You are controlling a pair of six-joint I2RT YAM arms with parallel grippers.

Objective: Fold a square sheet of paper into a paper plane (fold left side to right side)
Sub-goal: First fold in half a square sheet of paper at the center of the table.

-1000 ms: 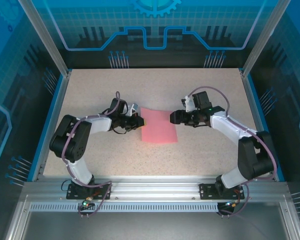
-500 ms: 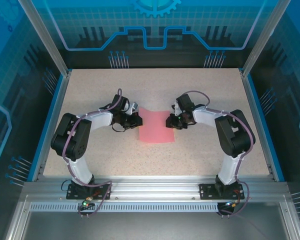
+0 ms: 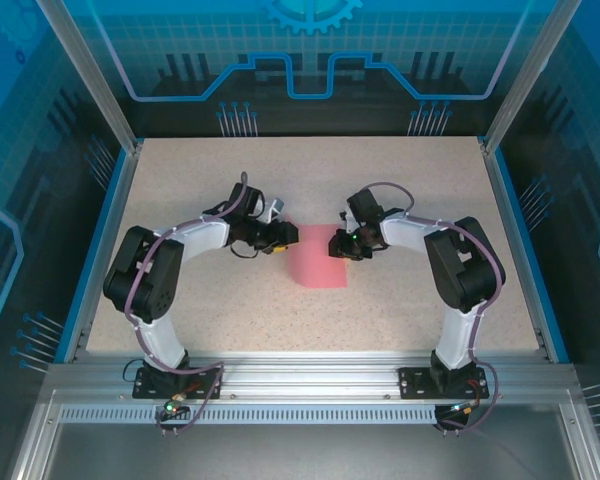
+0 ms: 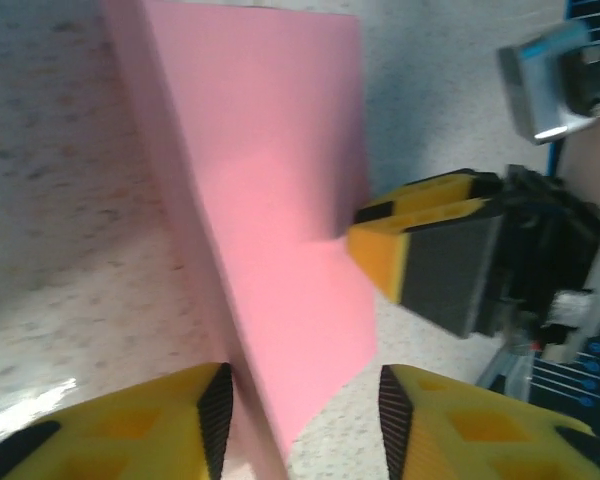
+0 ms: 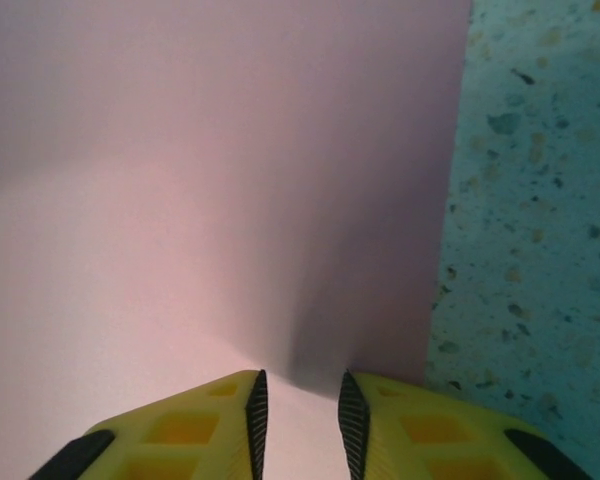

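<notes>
one square sheet of paper [image 3: 320,262], two grippers, the left gripper [image 3: 289,238] and the right gripper [image 3: 342,246], and one table [image 3: 400,300]

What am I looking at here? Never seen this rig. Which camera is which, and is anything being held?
These are two small robot arms bolted at the near edge of a speckled table. Each one ends in a two-finger end effector with yellow fingers.

The wide picture comes from a fixed camera above and behind the arms. The two close-ups come from cameras on the wrists, each looking past its own fingers.

One pink paper lies mid-table between the arms.

The left end effector is open. In its wrist view, its fingers stand either side of a raised part of the paper and are not closed on it.

The right end effector has its fingers close together at the paper's right edge. The pictures don't show whether it is actually pinching the paper.
</notes>
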